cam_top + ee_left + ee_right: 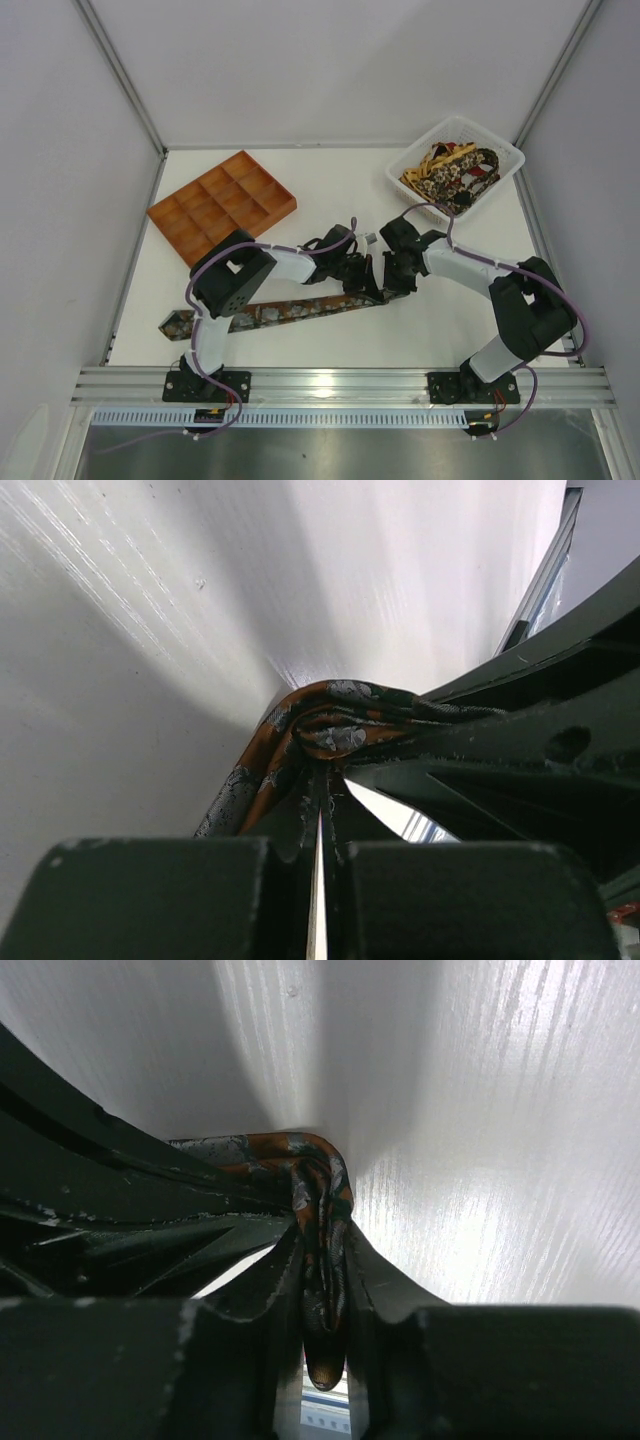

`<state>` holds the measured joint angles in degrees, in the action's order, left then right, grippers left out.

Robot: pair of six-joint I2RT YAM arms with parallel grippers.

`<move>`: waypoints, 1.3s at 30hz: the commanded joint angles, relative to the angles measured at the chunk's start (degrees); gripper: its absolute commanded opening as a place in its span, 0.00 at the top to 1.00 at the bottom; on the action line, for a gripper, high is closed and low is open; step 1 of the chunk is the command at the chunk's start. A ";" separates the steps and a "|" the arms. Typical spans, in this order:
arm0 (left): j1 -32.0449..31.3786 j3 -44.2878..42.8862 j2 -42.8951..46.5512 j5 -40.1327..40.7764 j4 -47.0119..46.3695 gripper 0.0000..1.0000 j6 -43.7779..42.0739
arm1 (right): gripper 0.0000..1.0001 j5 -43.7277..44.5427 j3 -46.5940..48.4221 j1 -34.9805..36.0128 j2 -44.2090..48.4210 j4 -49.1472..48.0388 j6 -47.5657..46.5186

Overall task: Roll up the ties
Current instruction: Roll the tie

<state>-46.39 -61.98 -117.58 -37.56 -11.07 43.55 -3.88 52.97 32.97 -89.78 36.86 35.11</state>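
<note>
One tie (280, 312), patterned in rust-orange, brown and grey, lies stretched across the near part of the table, its wide end at the left. Both grippers meet at its right end. My left gripper (366, 282) is shut, its tips pinching the folded end of the tie (335, 735). From the other side my right gripper (394, 282) is shut on the same end, and a doubled strip of tie (325, 1222) hangs down between its fingers (385, 1280). In the left wrist view my left gripper (322, 772) shows only a hairline slit between its jaws. More ties (452, 172) lie heaped in the basket.
A white basket (505, 152) stands at the back right. At the back left an orange compartment tray (222, 205) lies flat. White walls close in the table on three sides, and an aluminium rail (340, 383) runs along the near edge.
</note>
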 commanded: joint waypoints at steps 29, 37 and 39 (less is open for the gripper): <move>1.13 -2.54 -1.78 0.38 2.02 1.00 -1.71 | 0.76 3.35 8.46 1.48 1.63 9.28 -5.41; 1.04 -2.80 2.87 2.58 6.67 1.00 -4.35 | 1.00 6.86 11.28 3.85 -0.66 11.04 -4.97; 1.30 -2.36 4.19 3.02 7.55 1.00 -4.61 | 1.00 7.48 11.37 4.03 -0.75 11.30 -4.79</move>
<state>-45.60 -63.48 -117.23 -36.84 -6.87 41.43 0.97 61.84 36.45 -90.24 46.87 30.22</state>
